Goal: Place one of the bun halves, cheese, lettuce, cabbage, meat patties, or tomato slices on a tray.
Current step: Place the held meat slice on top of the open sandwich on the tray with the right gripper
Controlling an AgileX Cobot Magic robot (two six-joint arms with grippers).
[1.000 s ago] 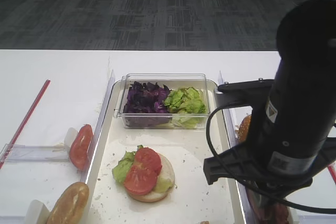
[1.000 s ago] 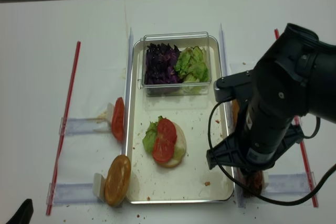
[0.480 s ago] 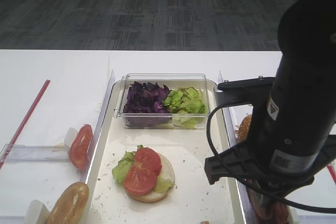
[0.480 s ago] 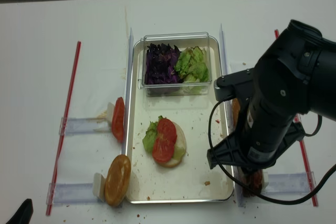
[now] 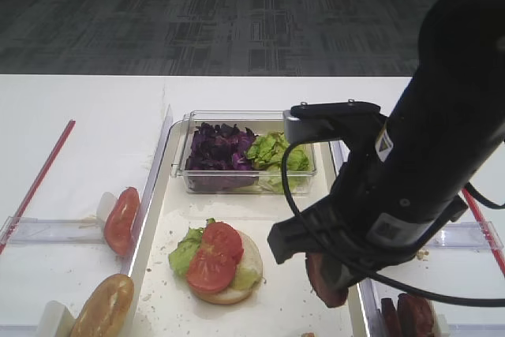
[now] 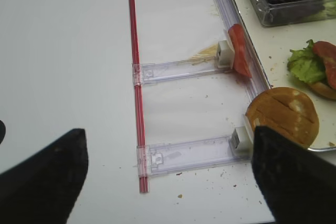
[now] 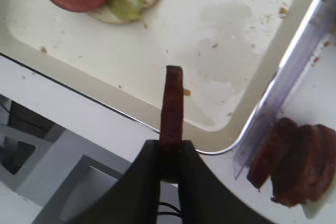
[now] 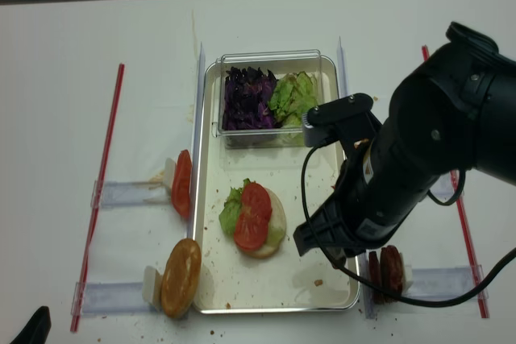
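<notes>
Jaws of the right gripper (image 7: 170, 153) clamped on a meat patty (image 7: 172, 106) held edge-up above the tray (image 7: 157, 121), left gripper's jaws wide open, spare patties (image 7: 294, 163) racked beside the tray.

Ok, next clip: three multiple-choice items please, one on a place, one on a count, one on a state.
1. Where does the clear tub of cabbage and lettuce sit?
A. far end of the tray
B. off the tray
C. on the bun

2. How many tomato slices top the bun half on the tray?
A. one
B. two
C. four

3. The right gripper is:
A. open
B. shut, empty
C. shut on a meat patty

Answers: 1 A, the tub stands inside the far rim; 2 B, two overlapping slices; 3 C, the patty is pinched edge-on.
</notes>
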